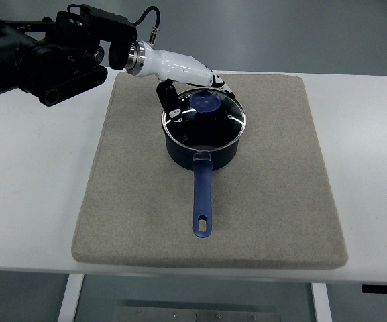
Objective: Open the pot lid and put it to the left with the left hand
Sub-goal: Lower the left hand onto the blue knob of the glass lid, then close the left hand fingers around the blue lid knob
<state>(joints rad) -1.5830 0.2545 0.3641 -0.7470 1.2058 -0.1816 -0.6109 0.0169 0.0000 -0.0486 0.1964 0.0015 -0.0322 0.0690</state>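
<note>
A dark blue saucepan [203, 155] stands on a beige mat [267, 201], its long handle [202, 198] pointing toward the near edge. A glass lid [223, 127] with a metal rim sits level on it, and its blue knob [206, 103] is in plain sight. My left arm comes in from the upper left. My left hand [196, 94] hovers at the lid's far-left edge. Its black thumb [171, 102] reaches down over the lid's left side and the other fingers [221, 83] lie behind the knob. The fingers are spread around the knob, not closed on it.
The mat lies on a white table [32, 188]. Bare mat shows to the left of the pot [126, 174] and to its right. The arm's black forearm [52, 57] crosses the table's far-left corner.
</note>
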